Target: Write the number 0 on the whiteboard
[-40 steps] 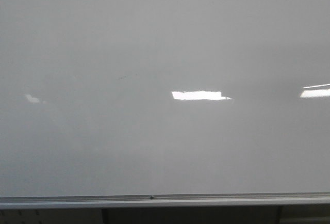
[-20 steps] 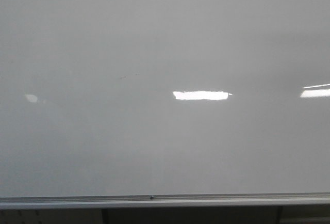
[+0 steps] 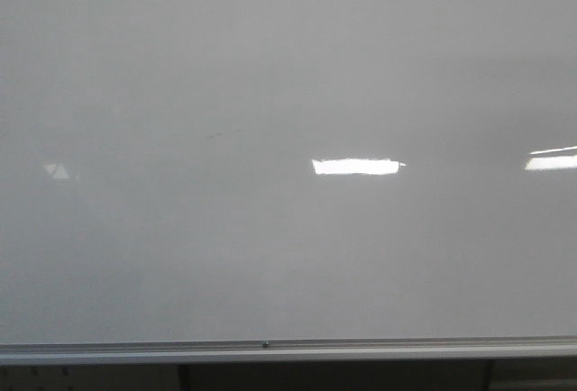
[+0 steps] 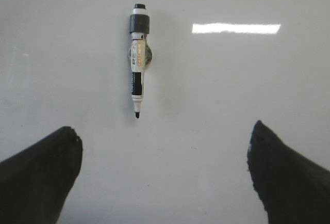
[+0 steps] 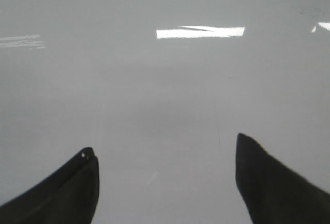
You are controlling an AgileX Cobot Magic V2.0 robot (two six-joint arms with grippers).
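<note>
1. Front: just the whiteboard (image 3: 288,94), silver rail (image 3: 288,350) underneath, no drawn 0 visible.
2. Left wrist: left gripper (image 4: 164,175) spread wide, holding nothing; uncapped marker (image 4: 138,59) lies ahead on the board.
3. Right wrist: right gripper (image 5: 166,180) spread too, over bare board.

A marker (image 4: 138,64) lies on the whiteboard (image 4: 216,95), between and beyond the left hand's (image 4: 164,175) spread fingers (image 4: 44,170). The board's rail (image 3: 288,350) runs along its near edge.

Office or classroom setting: large glossy whiteboard (image 3: 288,94), strip-light reflections (image 3: 356,167), marker (image 4: 138,61).
</note>
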